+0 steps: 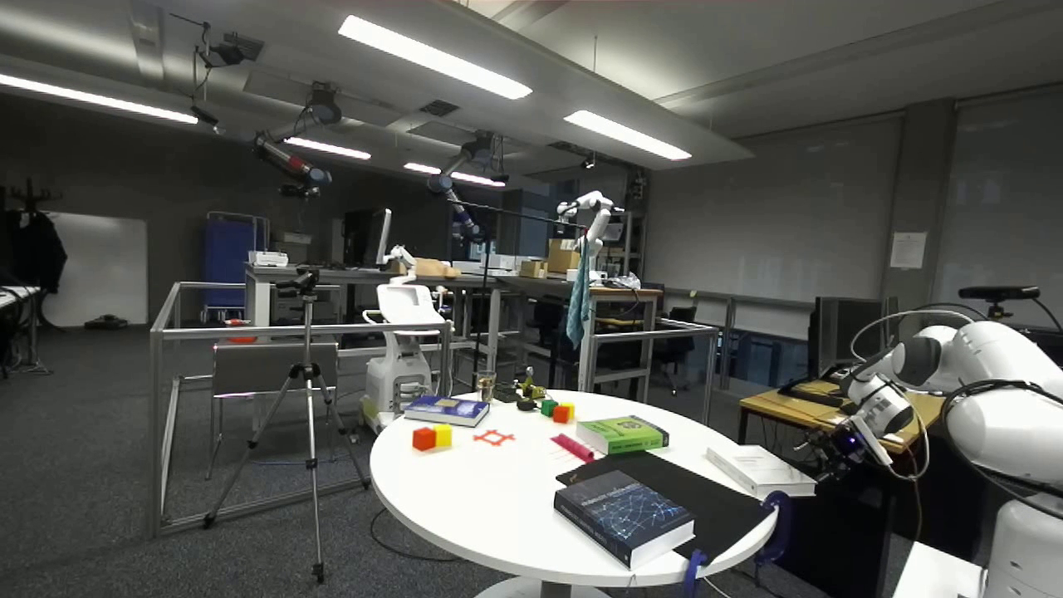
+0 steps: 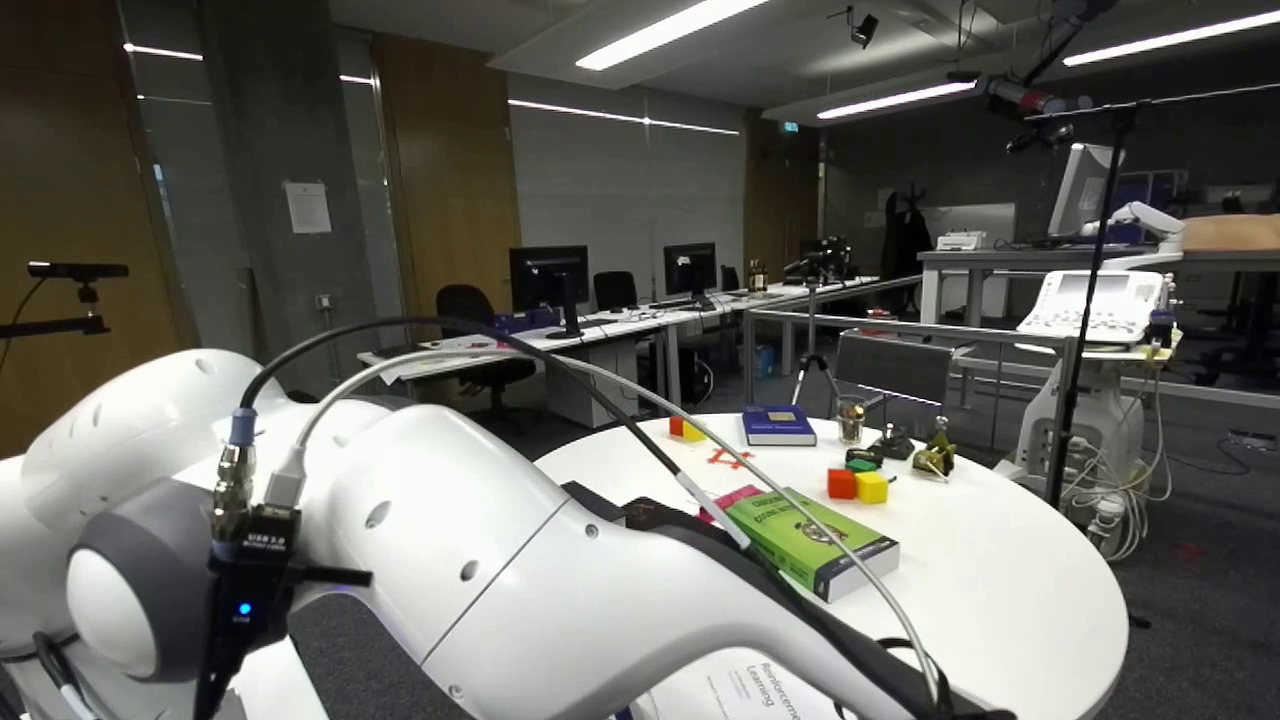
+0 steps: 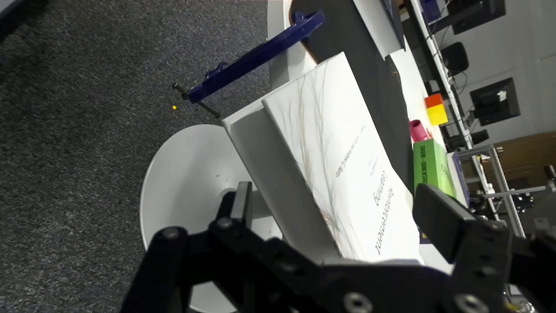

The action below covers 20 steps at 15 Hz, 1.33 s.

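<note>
Wide claw [image 3: 333, 189], white book [image 3: 323, 165] just ahead

The claw holds nothing. The book pokes past the table [image 1: 457, 498] edge, maybe to leave room under it. Farther out, a blue clamp [image 3: 256, 56] likely pins the black mat [image 3: 378, 87]; beyond lies a green book [image 3: 428, 165].

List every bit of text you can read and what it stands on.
"Reinforcement Learning": cover of the white book.
"Barto": same cover; rest of that line too small.
"CRACKING", "CODING": spine of the green book.
"USB 3.0": black plug.
Too small or blurred: dark book, blue book, wall notice, green sign, plug's other markings.
</note>
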Motion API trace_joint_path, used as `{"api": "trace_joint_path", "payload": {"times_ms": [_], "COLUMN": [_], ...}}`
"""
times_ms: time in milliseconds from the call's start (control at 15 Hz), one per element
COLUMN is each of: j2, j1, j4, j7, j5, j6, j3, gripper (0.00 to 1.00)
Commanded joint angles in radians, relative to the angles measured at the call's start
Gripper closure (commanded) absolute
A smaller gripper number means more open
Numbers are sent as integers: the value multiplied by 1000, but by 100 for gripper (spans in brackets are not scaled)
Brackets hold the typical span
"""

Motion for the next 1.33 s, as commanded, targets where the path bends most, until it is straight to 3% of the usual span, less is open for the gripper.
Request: {"api": "trace_joint_path", "payload": {"times_ms": [0,667,1267], "j2": [71,193,244], "j1": [-25,-33,-46], "j4": [91,211,230], "j7": [-13,-43,-86], "j5": [23,23,98], "j6": [-68,-84,-56], "j3": [33,76,117], "gripper": [0,0,0]}}
